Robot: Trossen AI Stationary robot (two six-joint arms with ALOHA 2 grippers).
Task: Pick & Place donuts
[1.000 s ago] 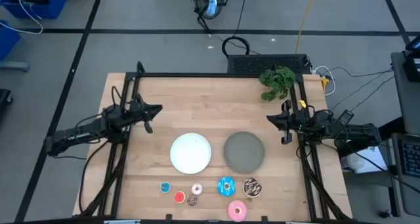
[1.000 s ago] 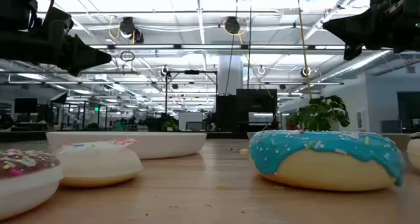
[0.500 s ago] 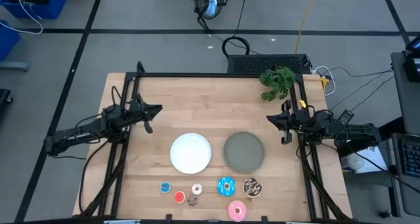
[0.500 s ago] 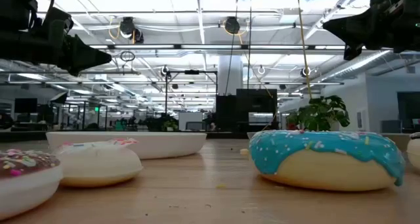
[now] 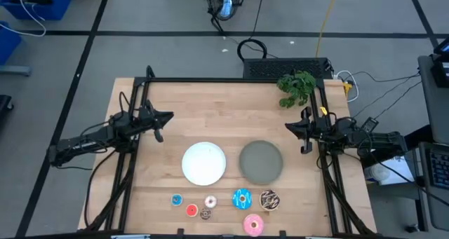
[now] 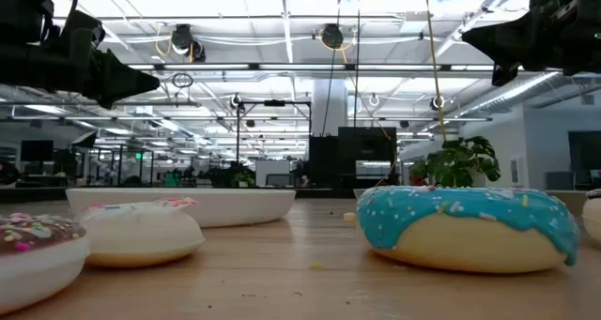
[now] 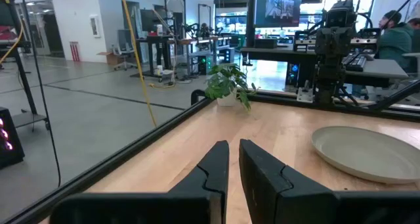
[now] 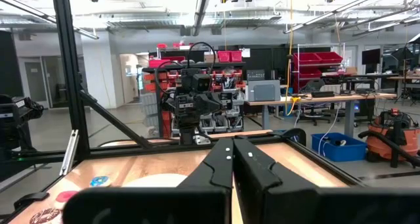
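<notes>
The left gripper [image 5: 160,125] is hovering mid-left, jaws nearly closed, holding nothing. The seven donuts [image 5: 242,198] are sitting along the bottom centre, below the white plate [image 5: 204,162] and grey plate [image 5: 261,161]. The right gripper [image 5: 303,131] is waiting mid-right, closed and empty.

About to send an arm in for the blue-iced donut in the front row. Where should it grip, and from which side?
Probably from straight above. The blue-iced donut lies flat, iced side up, so pinch across one side of the ring, one finger in the hole. The chocolate striped donut sits close beside it, so take the side facing the grey plate.
</notes>
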